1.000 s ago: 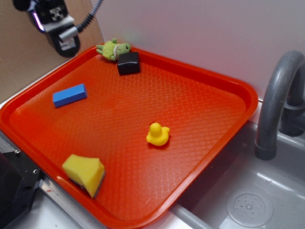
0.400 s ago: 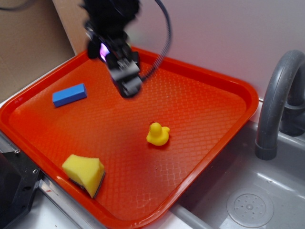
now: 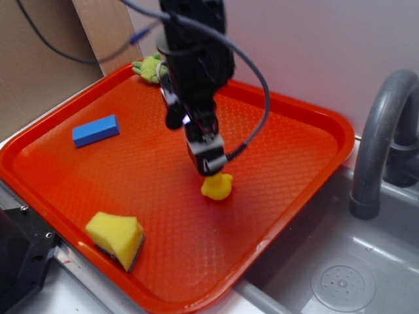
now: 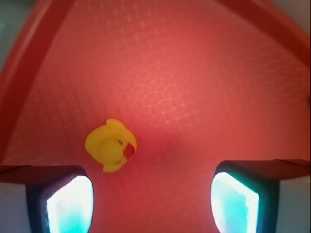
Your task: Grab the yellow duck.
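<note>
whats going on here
A robot arm has its gripper open just above the yellow duck on the red tray. The wrist view shows the duck off toward one finger, not yet between them. Nothing is grasped.

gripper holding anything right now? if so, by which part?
Nothing held. The gripper is open; in the wrist view the yellow duck sits free on the red tray, just ahead of one of the fingers, not between them.
</note>
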You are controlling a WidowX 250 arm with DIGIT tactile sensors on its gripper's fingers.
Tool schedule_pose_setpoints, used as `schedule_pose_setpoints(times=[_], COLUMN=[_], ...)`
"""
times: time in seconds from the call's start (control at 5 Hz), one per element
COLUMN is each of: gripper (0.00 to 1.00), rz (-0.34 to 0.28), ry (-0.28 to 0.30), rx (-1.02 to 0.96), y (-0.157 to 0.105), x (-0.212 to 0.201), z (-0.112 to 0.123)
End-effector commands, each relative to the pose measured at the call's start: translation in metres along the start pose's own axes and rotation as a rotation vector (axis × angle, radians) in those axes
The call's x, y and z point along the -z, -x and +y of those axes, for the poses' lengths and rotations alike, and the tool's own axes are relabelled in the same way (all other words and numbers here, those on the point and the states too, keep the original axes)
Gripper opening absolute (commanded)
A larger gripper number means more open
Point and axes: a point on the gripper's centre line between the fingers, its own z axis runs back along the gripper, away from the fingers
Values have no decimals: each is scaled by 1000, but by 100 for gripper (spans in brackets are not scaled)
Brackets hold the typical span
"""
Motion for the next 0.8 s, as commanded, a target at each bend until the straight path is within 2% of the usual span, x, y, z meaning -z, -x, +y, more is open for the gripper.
schedule_pose_setpoints(times=[0.0,0.2,0.4,0.6], gripper=[100,100,100,0], rz=[0,-6,12,6], ry=[87,146,115,116], rx=[82,105,80,51], y=[-1,-2,-6,-8], x=[25,33,37,45], z=[-17,-21,-19,-11])
